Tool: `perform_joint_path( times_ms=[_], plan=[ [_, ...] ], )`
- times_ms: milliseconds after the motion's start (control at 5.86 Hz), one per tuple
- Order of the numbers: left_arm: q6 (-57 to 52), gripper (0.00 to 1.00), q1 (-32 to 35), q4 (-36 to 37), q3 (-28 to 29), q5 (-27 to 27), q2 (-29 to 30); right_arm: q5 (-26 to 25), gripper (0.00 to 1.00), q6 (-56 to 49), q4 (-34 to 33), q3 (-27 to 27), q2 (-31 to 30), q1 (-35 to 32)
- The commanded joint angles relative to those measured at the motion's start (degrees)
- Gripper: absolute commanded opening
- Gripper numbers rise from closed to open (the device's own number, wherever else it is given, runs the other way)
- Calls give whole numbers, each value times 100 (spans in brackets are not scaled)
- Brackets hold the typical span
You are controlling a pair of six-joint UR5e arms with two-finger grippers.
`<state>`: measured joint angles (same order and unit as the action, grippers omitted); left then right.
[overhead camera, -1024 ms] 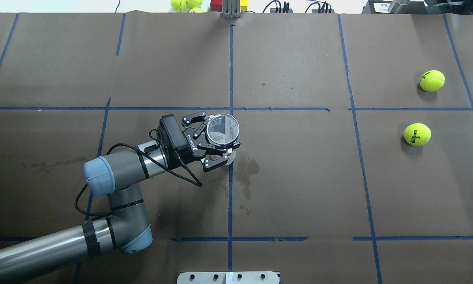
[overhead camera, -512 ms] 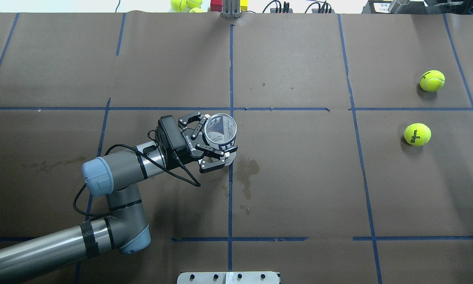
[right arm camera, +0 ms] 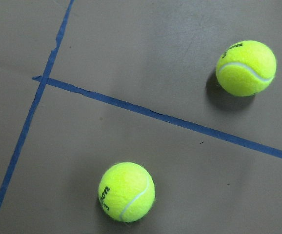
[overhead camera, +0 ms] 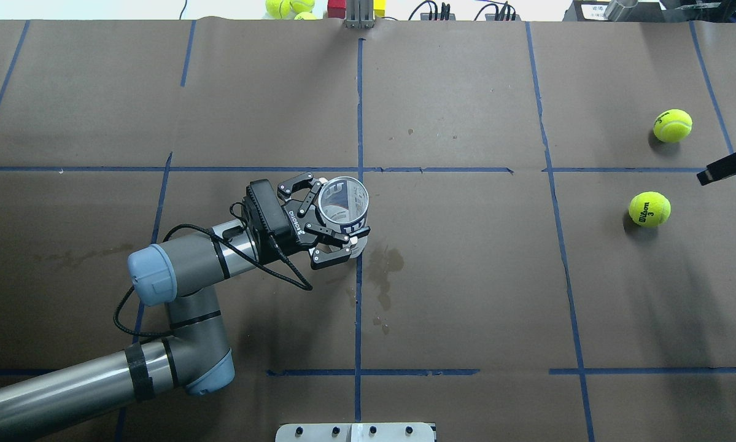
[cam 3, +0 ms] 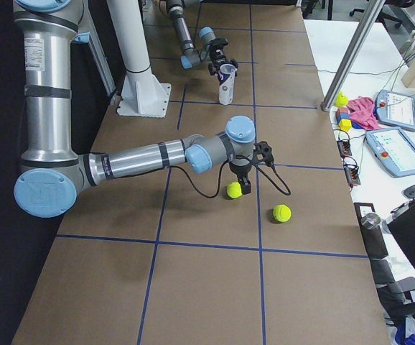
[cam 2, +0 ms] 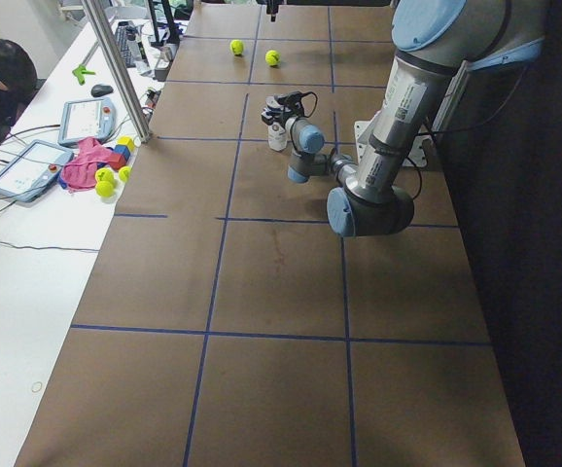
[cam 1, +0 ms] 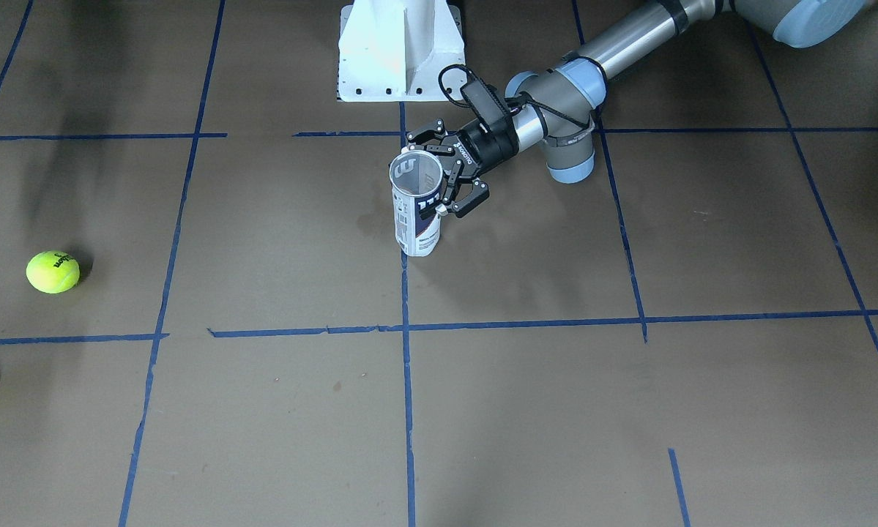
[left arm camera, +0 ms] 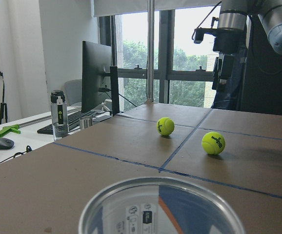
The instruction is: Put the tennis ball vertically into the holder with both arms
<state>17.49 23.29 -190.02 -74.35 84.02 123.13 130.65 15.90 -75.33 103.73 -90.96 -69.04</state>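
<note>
Holder: the clear can (cam 1: 416,212) was seen standing upright at the centre of the front-facing view, foot on the tabletop (cam 1: 263,410) beside a blue tape line (cam 1: 406,293), mouth open upward.
Left fingers: the left fingers (overhead camera: 331,231) were open around the holder just under its rim, one on each side.
Overhead view: the holder's round mouth was looked straight into, left of centre, with the label read through the wall. How the foot met the tabletop was shown by the front-facing view.
Left wrist view: only the holder's rim was caught, along the bottom edge, with both balls beyond it in mid-frame.
Tennis balls: the ball marked 3 (overhead camera: 649,209) and the second ball (overhead camera: 673,126) were seen at the right of the overhead view, near each other and well apart from the holder.
Right fingers: in the overhead view only a black sliver was seen at the right edge. In the exterior right view the right fingers (cam 3: 246,189) were shown pointing down, just beside the ball marked 3. In the left wrist view they were seen raised above the balls.
Right wrist view: only the two balls and tape were shown, so clenched or released cannot be told.
</note>
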Motion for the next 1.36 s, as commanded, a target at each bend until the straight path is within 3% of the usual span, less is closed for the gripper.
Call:
perform_joint_path(
  times_ms=[0, 341, 682, 1194],
  plan=[
    [0, 100, 0, 0, 0, 0, 0, -267, 100, 184, 10, -221, 226, 425],
    [0, 100, 9, -9, -9, 0, 0, -338, 100, 185, 10, -326, 306, 751],
    [0, 100, 17, -9, -18, 0, 0, -339, 100, 177, 19, -895, 665, 770],
    [-26, 100, 35, 0, -9, 0, 0, -347, 100, 168, 19, -1205, 711, 1050]
  ],
)
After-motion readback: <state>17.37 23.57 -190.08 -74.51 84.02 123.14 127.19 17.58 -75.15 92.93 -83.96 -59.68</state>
